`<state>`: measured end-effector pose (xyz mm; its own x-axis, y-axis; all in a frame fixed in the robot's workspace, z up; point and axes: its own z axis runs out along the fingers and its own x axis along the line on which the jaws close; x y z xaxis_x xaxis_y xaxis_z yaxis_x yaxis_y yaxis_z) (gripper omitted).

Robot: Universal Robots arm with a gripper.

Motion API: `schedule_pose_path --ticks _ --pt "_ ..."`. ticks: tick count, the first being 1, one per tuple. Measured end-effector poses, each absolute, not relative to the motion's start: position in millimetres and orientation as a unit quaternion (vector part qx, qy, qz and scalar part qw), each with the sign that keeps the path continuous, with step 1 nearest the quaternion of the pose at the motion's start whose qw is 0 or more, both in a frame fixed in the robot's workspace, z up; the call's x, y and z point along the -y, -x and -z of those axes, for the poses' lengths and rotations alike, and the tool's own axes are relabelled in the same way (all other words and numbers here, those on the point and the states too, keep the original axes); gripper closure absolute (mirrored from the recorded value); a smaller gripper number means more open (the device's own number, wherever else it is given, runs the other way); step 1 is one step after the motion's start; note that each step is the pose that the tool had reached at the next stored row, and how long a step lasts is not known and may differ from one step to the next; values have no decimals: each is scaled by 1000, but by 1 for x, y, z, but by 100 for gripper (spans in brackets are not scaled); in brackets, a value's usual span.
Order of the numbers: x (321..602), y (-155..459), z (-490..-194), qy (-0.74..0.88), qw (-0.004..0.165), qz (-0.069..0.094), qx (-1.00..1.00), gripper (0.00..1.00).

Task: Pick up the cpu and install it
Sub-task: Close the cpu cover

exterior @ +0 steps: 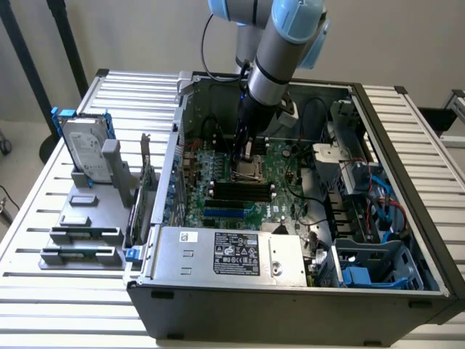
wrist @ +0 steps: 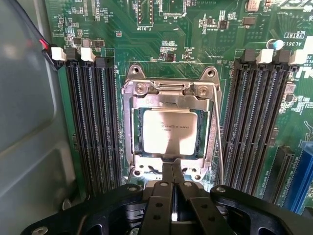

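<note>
Fingers (wrist: 164, 196) (closed together) just beside cpu (wrist: 169, 132)

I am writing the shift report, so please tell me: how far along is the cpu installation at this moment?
Done: the cpu lies flat inside the socket frame on the motherboard. In hand: nothing is gripped; the gripper is shut, with its tips at the cpu's near edge, contact unclear. Left: I cannot tell whether the frame is latched over the chip.
</note>
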<state>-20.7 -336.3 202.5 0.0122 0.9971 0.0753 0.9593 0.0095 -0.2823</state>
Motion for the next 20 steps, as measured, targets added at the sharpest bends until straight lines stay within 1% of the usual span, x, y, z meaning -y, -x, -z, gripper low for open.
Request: schedule_pose_path --ticks 13,20 --pt "336 21 -199 700 129 -73 699 89" --pt "338 23 -212 699 132 -71 699 89"
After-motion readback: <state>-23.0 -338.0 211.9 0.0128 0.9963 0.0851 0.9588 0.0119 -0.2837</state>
